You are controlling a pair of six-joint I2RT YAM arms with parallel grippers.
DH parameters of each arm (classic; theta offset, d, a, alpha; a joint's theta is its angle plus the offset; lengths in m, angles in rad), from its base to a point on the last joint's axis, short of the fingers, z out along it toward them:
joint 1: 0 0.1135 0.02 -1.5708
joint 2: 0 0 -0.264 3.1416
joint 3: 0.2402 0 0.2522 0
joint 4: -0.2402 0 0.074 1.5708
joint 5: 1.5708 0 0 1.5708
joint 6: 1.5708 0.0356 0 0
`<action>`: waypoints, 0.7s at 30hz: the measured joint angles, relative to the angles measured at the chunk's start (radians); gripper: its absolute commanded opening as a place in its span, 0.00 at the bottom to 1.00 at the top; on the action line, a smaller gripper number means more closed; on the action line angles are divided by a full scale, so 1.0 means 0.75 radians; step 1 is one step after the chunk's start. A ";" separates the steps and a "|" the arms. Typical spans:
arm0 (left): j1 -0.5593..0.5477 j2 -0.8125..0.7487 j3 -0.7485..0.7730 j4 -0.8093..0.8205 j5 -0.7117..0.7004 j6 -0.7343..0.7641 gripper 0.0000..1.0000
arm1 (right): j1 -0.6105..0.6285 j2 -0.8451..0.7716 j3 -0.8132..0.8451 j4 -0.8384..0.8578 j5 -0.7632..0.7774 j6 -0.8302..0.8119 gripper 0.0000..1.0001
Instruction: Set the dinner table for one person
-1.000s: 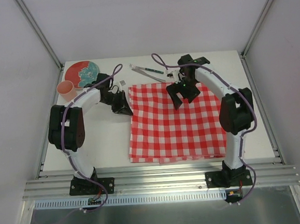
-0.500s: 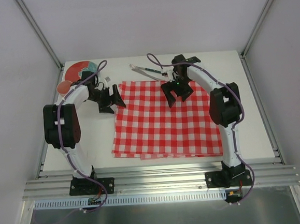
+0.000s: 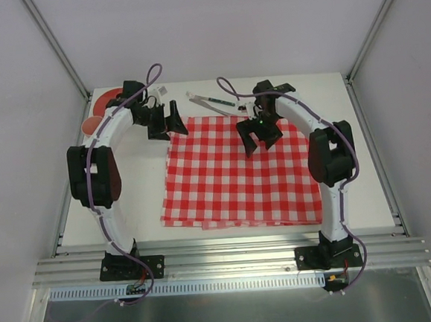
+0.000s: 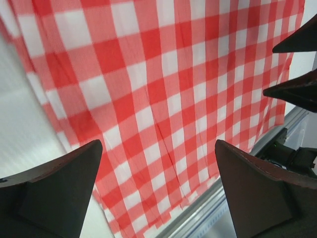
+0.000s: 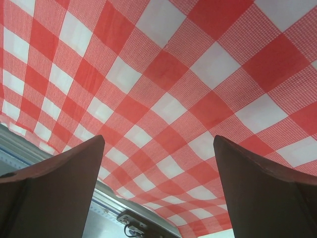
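the left pincer (image 3: 166, 124) is held wide open, gripping nothing, over the far left corner of the checked cloth (image 3: 235, 178); the right pincer (image 3: 261, 137), equally open and empty, hangs above its far edge. the cloth lies spread on the table (image 3: 140, 198), in front of both arms. the pincers are best raised straight up, so no fabric is dragged, before the plate (image 3: 105, 100) at far left is fetched.

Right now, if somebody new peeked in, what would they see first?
The red-and-white checked cloth jumps out, spread flat across the middle of the dinner table. Near its far edge hover the left pincer and the right pincer, both open. A red plate peeks out at the far left corner.
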 measured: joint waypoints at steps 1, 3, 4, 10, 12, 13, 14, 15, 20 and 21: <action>-0.017 0.032 0.037 0.009 0.001 0.001 0.99 | -0.009 0.000 -0.001 -0.001 -0.006 0.003 0.97; -0.050 0.106 0.091 0.023 0.004 0.001 0.99 | -0.036 0.004 -0.001 0.003 -0.008 0.005 0.97; -0.068 0.149 0.114 0.024 0.004 -0.001 0.98 | -0.053 0.008 0.001 0.003 -0.007 0.005 0.97; -0.128 0.413 0.220 0.021 -0.005 0.000 0.91 | -0.159 0.101 0.048 0.017 0.003 0.002 0.97; -0.135 0.452 0.256 0.008 -0.003 -0.006 0.91 | -0.187 0.132 0.048 0.016 0.005 -0.001 0.97; -0.135 0.452 0.266 0.011 -0.022 -0.005 0.90 | -0.197 0.146 0.048 0.016 0.005 -0.002 0.97; -0.135 0.452 0.279 0.017 -0.033 -0.004 0.90 | -0.205 0.156 0.047 0.016 0.005 -0.002 0.97; -0.134 0.452 0.283 0.022 -0.045 -0.004 0.89 | -0.211 0.166 0.047 0.016 0.004 -0.002 0.97; -0.133 0.452 0.269 0.027 -0.096 -0.005 0.86 | -0.216 0.215 0.083 -0.005 0.005 0.000 0.97; -0.132 0.451 0.260 0.035 -0.099 -0.007 0.86 | -0.216 0.224 0.102 -0.008 0.007 0.000 0.97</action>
